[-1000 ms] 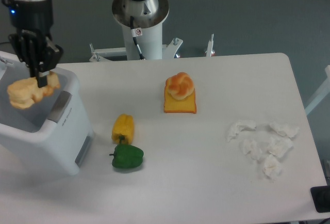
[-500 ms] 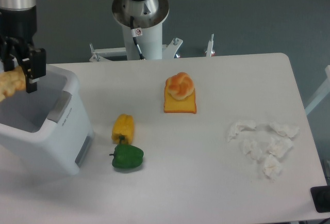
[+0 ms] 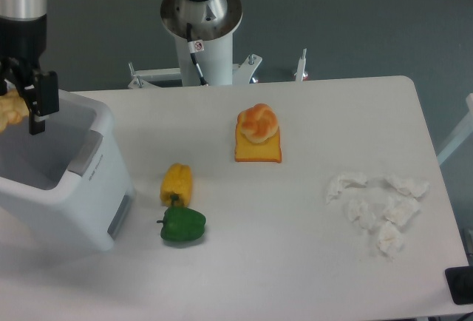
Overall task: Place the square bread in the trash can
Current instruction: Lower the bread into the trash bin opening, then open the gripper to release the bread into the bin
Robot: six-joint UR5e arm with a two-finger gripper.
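At the far left edge of the frame the gripper has carried the square bread further left than a second ago, still pinched in its fingers. It hangs over the trash can's open mouth, so release looks close.

You've got one fixed camera: high, in front of the desk, tilted down, facing the arm's base at the far edge. Mid range; desk's left edge cropped.
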